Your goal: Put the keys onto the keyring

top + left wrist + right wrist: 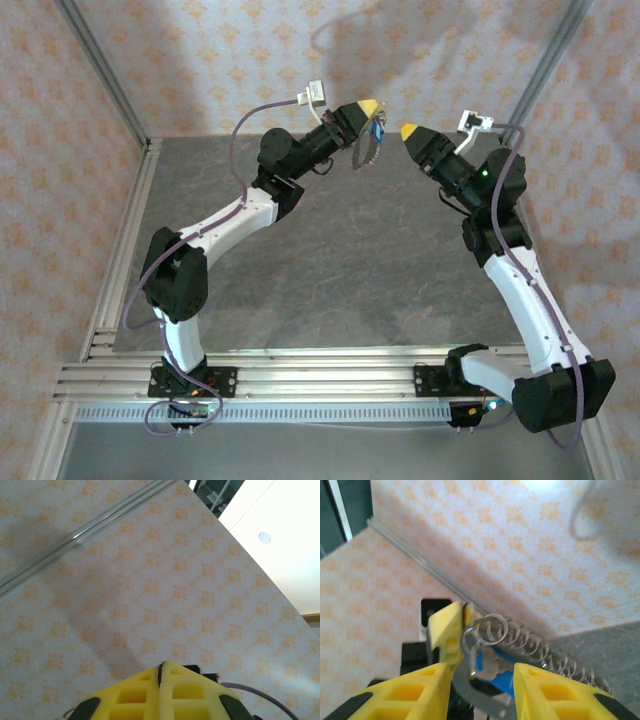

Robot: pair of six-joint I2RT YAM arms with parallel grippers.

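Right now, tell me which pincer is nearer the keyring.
Left. The left pincer is shut on the keyring, which hangs from it; the right pincer is open beside it, apart.

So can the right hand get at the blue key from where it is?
Probably yes. The right hand is open and points at the blue key, which dangles by the keyring pinched in the left hand, with only air between; the coiled chain hangs close beside it.

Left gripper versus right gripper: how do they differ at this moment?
The left gripper is shut, the right gripper open. The left gripper grips the keyring, with the blue-headed key beside it; the right gripper holds nothing. The left gripper points rightward, the right gripper leftward. Both have yellow fingers, tips close together.
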